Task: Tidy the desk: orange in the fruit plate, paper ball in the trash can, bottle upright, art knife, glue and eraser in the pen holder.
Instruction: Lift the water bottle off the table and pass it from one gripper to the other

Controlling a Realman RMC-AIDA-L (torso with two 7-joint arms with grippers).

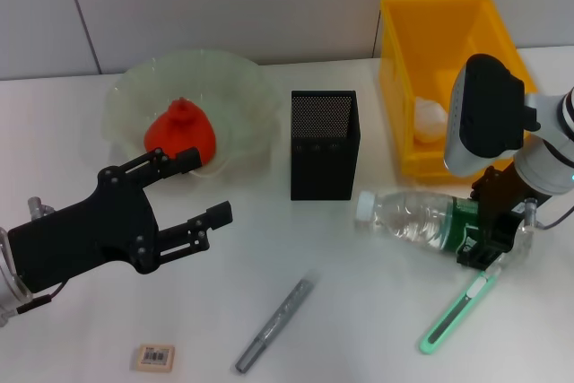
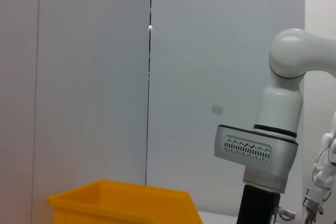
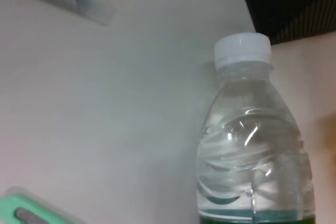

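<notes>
Nearest us, by the front edge, lie the eraser [image 1: 155,357], glue [image 1: 274,325] and art knife [image 1: 457,314]. Our left gripper [image 1: 204,187] hovers w/ jaws wide open, holding nothing, just front of the fruit plate [image 1: 126,96], orange [image 1: 182,132] inside. Right gripper [image 1: 491,238] is down on the lying bottle [image 1: 413,216] at its label; can't tell the grip. Pen holder [image 1: 324,143] stands mid-surface; trash can [image 1: 404,87] at back right holds the paper ball [image 1: 429,119].

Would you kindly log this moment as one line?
orange in fruit plate | right tool at lying bottle | left tool open, idle
</notes>
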